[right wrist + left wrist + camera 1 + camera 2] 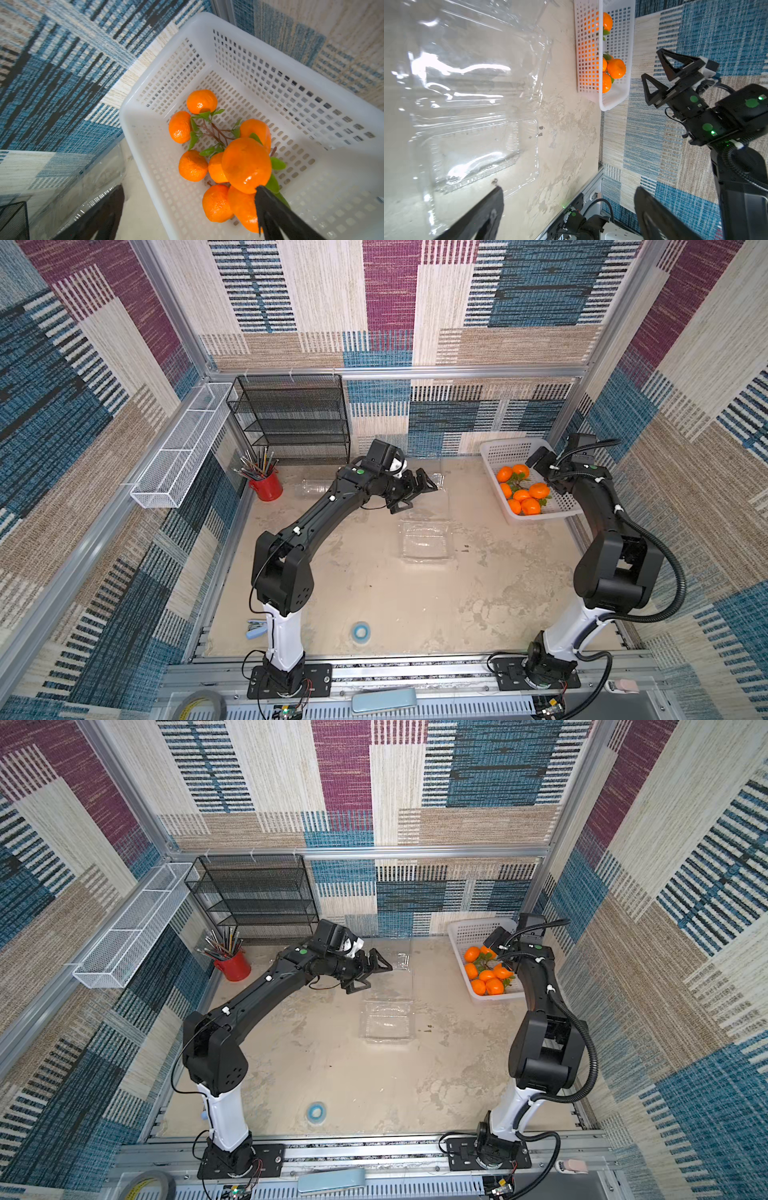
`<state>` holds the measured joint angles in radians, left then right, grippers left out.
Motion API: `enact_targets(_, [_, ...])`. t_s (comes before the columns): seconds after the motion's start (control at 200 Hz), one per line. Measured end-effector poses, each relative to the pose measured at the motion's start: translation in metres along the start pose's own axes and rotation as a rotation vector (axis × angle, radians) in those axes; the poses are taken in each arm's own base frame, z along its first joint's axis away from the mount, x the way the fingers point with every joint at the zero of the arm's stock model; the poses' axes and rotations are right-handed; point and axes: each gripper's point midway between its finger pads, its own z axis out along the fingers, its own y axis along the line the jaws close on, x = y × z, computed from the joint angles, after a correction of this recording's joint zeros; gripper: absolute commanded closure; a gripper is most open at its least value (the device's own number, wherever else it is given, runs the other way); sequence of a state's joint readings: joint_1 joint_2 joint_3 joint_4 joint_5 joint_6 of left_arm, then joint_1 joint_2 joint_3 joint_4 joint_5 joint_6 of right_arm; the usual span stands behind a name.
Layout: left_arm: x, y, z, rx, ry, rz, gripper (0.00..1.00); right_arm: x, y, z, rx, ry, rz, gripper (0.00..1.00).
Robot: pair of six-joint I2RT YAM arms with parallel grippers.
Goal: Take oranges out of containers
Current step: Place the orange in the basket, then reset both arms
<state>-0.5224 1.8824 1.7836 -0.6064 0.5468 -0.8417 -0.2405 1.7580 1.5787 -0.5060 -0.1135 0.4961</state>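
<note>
Several oranges [523,493] [486,973] with green leaves lie piled in a white perforated basket [494,452] at the back right. My right gripper [189,190] hangs open over that basket, one fingertip [261,193] beside the topmost orange [245,164], nothing clamped. The left wrist view shows it open too [652,63]. A clear container [424,545] [386,1021] [477,145] sits empty mid-table. My left gripper [415,499] [569,191] is open and empty above a second clear container [436,485] behind it. A third container [312,488] lies behind the left arm.
A black mesh shelf [291,418] stands at the back, with a red cup of brushes [266,485] beside it. A white wire trough [183,443] hangs on the left wall. A blue tape roll [360,632] and a stapler [254,628] lie near the front edge.
</note>
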Motion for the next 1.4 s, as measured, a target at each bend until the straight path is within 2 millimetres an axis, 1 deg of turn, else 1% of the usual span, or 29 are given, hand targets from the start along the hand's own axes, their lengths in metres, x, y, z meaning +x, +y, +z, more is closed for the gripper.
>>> enact_targets(0.145, [-0.008,0.022,-0.032,-0.044,-0.059,0.008,0.01,0.002,0.027,-0.018,-0.058,-0.022,-0.035,0.02])
enact_targets(0.2, [-0.014,0.031,-0.047,-0.067,-0.093,0.006,0.01,0.007,0.037,-0.024,-0.080,-0.022,-0.050,0.02])
enact_targets(0.255, [-0.018,0.041,-0.063,-0.081,-0.122,0.003,0.01,0.015,0.050,-0.030,-0.106,-0.019,-0.068,0.02])
enact_targets(0.381, [-0.032,0.072,-0.106,-0.173,-0.236,0.000,0.01,0.037,0.081,-0.044,-0.179,-0.022,-0.125,0.02])
enact_targets(0.451, [-0.036,0.093,-0.129,-0.243,-0.295,0.009,0.01,0.053,0.090,-0.051,-0.204,-0.028,-0.157,0.01])
enact_targets(0.486, [-0.035,0.105,-0.140,-0.281,-0.317,0.009,0.01,0.063,0.092,-0.054,-0.215,-0.029,-0.172,0.02])
enact_targets(0.546, [-0.034,0.133,-0.158,-0.366,-0.357,-0.002,0.01,0.077,0.086,-0.058,-0.221,-0.036,-0.180,0.02])
enact_targets(0.576, [-0.033,0.149,-0.166,-0.412,-0.373,-0.009,0.01,0.081,0.079,-0.059,-0.211,-0.050,-0.178,0.02])
enact_targets(0.621, [-0.031,0.176,-0.179,-0.493,-0.402,-0.031,0.01,0.089,0.068,-0.061,-0.199,-0.070,-0.176,0.02])
enact_targets(0.691, [-0.022,0.221,-0.197,-0.621,-0.426,-0.067,0.01,0.099,0.051,-0.064,-0.177,-0.115,-0.169,0.02])
enact_targets(0.771, [-0.008,0.263,-0.209,-0.736,-0.433,-0.093,0.01,0.107,0.033,-0.064,-0.148,-0.167,-0.162,0.02])
enact_targets(0.831, [0.001,0.289,-0.216,-0.811,-0.440,-0.095,0.01,0.112,0.021,-0.061,-0.123,-0.201,-0.170,0.02])
enact_targets(0.912, [0.007,0.317,-0.223,-0.896,-0.474,-0.078,0.01,0.116,0.008,-0.055,-0.089,-0.240,-0.199,0.02])
enact_targets(1.032, [0.009,0.350,-0.217,-0.972,-0.501,-0.031,0.01,0.123,-0.009,-0.044,-0.037,-0.277,-0.254,0.02])
enact_targets(1.157, [-0.001,0.378,-0.209,-1.010,-0.530,0.000,0.01,0.131,-0.027,-0.036,0.013,-0.319,-0.307,0.02])
enact_targets(1.262, [-0.015,0.390,-0.206,-1.027,-0.567,0.026,0.01,0.143,-0.040,-0.031,0.032,-0.342,-0.360,0.02])
enact_targets(1.402, [-0.026,0.394,-0.202,-1.019,-0.623,0.072,0.01,0.156,-0.052,-0.024,0.042,-0.359,-0.425,0.02])
